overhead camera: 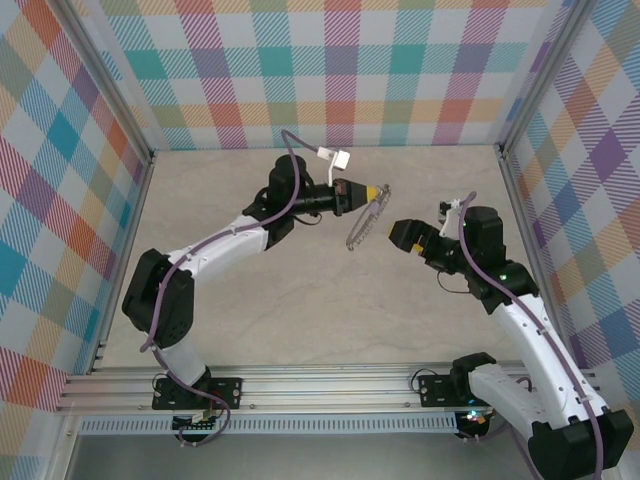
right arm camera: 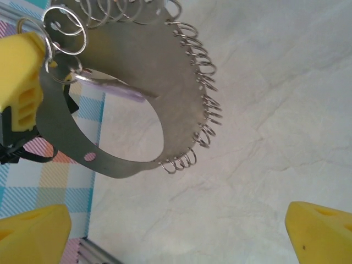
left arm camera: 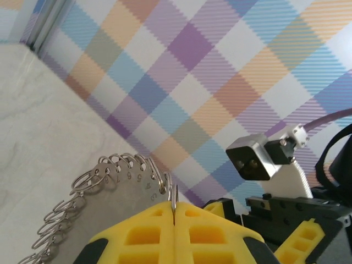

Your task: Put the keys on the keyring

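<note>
The left gripper [overhead camera: 372, 190] is clamped on the keyring [overhead camera: 364, 226], gripping its rim from the left and holding it edge-up above the table [overhead camera: 300, 300]. In the left wrist view its yellow pads [left arm camera: 137, 236] meet on the ring's thin plate. Inside the hoop, close to that grip, the lilac key [right arm camera: 125, 91] lies against the metal, seemingly hung from one rim loop. Right of the keyring, near but not touching it, the right gripper [overhead camera: 400, 236] has its jaws spread wide, holding nothing.
</note>
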Controlling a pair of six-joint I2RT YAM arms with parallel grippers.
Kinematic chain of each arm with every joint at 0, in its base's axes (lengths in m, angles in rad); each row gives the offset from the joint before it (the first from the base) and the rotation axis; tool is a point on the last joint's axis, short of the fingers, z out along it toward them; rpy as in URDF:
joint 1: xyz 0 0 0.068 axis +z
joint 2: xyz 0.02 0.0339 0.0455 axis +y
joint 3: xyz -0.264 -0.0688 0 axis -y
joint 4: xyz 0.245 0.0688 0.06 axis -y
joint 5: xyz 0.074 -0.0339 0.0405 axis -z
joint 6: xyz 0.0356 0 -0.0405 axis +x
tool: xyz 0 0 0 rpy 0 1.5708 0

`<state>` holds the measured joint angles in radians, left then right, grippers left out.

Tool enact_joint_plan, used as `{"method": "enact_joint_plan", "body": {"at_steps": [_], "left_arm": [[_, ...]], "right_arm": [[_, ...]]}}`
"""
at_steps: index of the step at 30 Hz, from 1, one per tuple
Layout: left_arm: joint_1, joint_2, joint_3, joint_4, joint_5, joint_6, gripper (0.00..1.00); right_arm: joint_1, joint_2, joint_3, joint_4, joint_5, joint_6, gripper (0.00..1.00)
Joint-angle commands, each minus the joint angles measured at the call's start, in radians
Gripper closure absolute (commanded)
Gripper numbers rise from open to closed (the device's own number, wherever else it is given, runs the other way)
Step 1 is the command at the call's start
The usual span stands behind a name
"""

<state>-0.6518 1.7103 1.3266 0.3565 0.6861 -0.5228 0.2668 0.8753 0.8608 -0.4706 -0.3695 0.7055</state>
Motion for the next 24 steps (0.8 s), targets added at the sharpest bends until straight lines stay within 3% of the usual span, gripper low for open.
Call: {"method": "enact_joint_plan", "body": {"at_steps": [1,5,12,18,24], "left_arm": [[-0.026,-0.1,0.016,-0.077,-0.083,0.048,1.0],[-0.026,-0.18,-0.096,-0.014,-0.143,0.053,1.0],[-0.026,-0.345,-0.235,0.034,-0.164,0.151,1.0],[-0.026,-0.457,-0.244,-0.037,-0.109,0.283,1.0],[-0.026,-0.476,-0.258,0.032,-0.069,0.348,1.0]], "right_arm": [[-0.006,-0.004,0.022,-0.043,-0.08,0.045,0.0],[-0.006,0.035,0.037,-0.083,-0.138,0.023,0.02],[-0.006,-0.105,-0.018,0.002,-0.065,0.063,0.01],[-0.006,-0.135,-0.088,0.155,-0.029,0.105,0.01],[-0.005,-0.102,-0.07,0.238,-0.017,0.042,0.02]]}}
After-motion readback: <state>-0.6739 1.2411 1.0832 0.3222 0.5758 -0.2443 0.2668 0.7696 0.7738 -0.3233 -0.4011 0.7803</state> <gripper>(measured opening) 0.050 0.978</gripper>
